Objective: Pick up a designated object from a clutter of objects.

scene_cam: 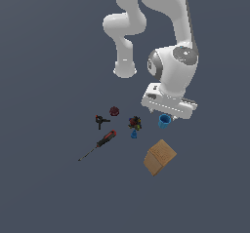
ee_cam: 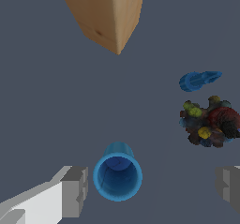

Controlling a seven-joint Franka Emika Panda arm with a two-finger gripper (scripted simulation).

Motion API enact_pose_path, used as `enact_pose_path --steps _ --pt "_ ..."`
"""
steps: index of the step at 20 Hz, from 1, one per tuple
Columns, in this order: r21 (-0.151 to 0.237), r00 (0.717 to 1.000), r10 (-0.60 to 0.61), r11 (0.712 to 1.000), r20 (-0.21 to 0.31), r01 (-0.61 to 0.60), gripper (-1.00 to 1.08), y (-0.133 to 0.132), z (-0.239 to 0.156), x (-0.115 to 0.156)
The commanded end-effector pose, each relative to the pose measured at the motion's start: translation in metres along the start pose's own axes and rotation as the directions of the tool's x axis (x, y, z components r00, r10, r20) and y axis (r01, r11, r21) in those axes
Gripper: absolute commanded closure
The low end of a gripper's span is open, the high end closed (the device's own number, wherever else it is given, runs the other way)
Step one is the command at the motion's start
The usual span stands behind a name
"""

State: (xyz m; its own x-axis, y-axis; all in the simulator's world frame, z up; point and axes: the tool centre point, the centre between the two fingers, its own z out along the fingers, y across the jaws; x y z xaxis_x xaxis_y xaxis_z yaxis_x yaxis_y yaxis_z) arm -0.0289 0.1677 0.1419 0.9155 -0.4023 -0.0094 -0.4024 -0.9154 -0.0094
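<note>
Blue plastic marks the target: one small round cup [ee_cam: 117, 176], hollow mouth facing the wrist camera, stands upright on the dark grey floor [scene_cam: 44, 193] between the two grey fingers [ee_cam: 75, 190] of the gripper [ee_cam: 152, 186]. The jaws are spread wide and hold nothing; one pad sits just beside the cup's rim, the other well off to the far side, so the cup lies off-centre in the gap. In the exterior view the cup [scene_cam: 164, 121] shows just under the edge of the white hand, toward that view's right. One tan wooden block [scene_cam: 159, 157] lies near the cup, tilted on a corner, with a clear strip of floor between them; in the wrist view its pointed corner [ee_cam: 110, 17] aims toward the cup. One tiny blue cone [scene_cam: 133, 134] stands upright just beside one multicoloured dark toy [scene_cam: 135, 123], both near the cup but apart from it. Further toward the exterior view's left sit one dark red knob [scene_cam: 114, 111], one black-red clamp [scene_cam: 101, 121] and one red-and-black-handled screwdriver [scene_cam: 98, 145], its thin shaft pointing away from the group. Bare floor stretches around the whole cluster in the exterior view, with no table edge visible.
</note>
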Motion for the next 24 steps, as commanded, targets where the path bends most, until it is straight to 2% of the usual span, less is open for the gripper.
enact_pose_path --steps 1,12,24 --pt "-0.002 0.999 0.037 0.999 -0.002 -0.037 -0.92 -0.007 0.014 -0.011" --pt "-0.007 0.992 0.128 0.992 -0.010 -0.128 -0.92 -0.022 0.049 -0.039" --pt "-0.008 0.991 0.135 0.991 -0.010 -0.135 -0.92 -0.023 0.062 -0.043"
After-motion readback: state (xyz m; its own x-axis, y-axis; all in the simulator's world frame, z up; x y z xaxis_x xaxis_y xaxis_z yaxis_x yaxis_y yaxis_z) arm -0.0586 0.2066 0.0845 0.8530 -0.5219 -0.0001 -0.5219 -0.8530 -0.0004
